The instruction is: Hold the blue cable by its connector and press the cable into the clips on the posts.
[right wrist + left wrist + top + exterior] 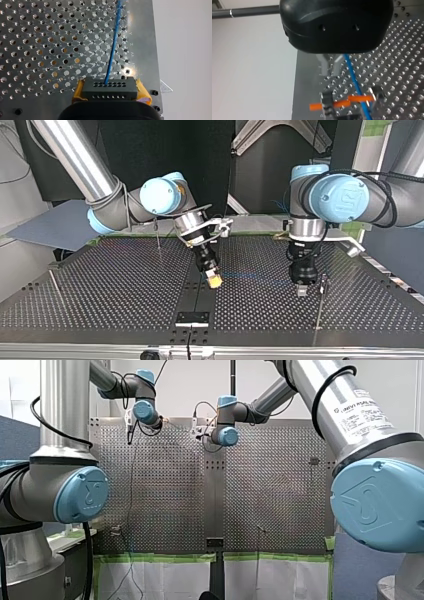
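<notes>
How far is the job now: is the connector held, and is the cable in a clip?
Done: my right gripper holds the connector between yellow pads. In hand: the blue cable runs straight past my left gripper and over the clip with orange bars. Whether it sits in that clip, I cannot tell. Left: pressing it into the clips.

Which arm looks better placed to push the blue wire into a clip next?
Probably left: my left gripper hangs beside a post, blue cable alongside. My right gripper is clamping the connector.
</notes>
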{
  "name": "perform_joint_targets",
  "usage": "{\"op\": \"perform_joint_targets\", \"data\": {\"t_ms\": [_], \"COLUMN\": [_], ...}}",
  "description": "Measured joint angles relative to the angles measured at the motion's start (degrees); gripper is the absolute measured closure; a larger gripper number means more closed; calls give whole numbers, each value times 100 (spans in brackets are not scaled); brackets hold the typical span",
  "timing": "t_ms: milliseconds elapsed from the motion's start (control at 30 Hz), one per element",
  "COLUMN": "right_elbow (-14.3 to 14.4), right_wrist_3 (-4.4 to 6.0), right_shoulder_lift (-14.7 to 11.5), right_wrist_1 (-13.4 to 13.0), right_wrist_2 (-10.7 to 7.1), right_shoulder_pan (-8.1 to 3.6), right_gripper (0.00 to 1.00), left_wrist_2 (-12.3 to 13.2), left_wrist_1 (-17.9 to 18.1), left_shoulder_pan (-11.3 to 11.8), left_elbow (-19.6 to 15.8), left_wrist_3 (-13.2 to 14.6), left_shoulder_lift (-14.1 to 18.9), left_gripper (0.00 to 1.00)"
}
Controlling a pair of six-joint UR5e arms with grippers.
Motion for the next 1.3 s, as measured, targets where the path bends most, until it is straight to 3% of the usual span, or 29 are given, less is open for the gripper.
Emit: {"op": "perform_joint_targets", "data": {"t_ms": [467, 667, 1100, 1300], "right_elbow": [5, 64, 593, 911], "right_wrist_3": [-7, -69, -218, -298], "right_shoulder_lift": [0, 4, 14, 22], "right_wrist_1": [74, 172, 101, 30], "right_wrist_2": [-1, 87, 466, 569], "right_shoulder_pan": [-3, -34, -101, -131], "right_gripper": [100, 100, 100, 100], "left_wrist_2": [-139, -136, -249, -330], "left_wrist_1": [26, 159, 120, 315], "left_shoulder_pan": [-53, -72, -365, -522], "left_elbow": [-87, -220, -331, -560], "left_wrist_3": [45, 44, 136, 148], "left_shoulder_lift": [-6, -13, -319, -458], "left_gripper": [100, 100, 100, 100]}}
